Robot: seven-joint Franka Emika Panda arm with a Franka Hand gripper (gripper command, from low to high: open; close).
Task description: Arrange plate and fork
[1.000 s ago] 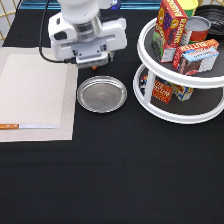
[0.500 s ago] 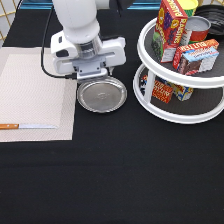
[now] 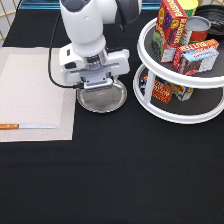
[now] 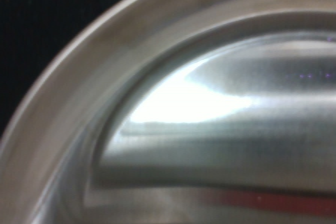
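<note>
One plate (image 3: pixel 104 99) sits on the black table (image 3: pixel 125 170), just beside the mat (image 3: pixel 30 95). My gripper (image 3: pixel 98 86) is low over its top edge. The gripper is open.

the gripper (image 3: pixel 98 90) has come down onto the plate (image 3: pixel 107 101).

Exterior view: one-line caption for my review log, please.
Gripper low over the top edge of the plate on the black table, between the placemat and the two-tier rack.
</note>
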